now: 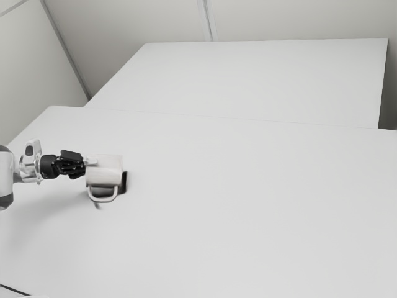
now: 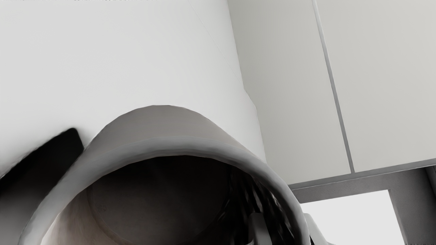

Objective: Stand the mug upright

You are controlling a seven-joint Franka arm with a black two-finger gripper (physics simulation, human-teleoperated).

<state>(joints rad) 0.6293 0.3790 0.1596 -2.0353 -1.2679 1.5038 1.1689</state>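
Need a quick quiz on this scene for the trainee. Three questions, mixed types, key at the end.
1. True or false: the mug is tipped over on its side.

2. The mouth of the mug faces:
A. straight up
B. the end effector
C. away from the end effector

3. Fill in: in the exterior view, the handle sticks out from the mug toward the picture's ____ edge.

Key: 1. true; 2. B; 3. bottom
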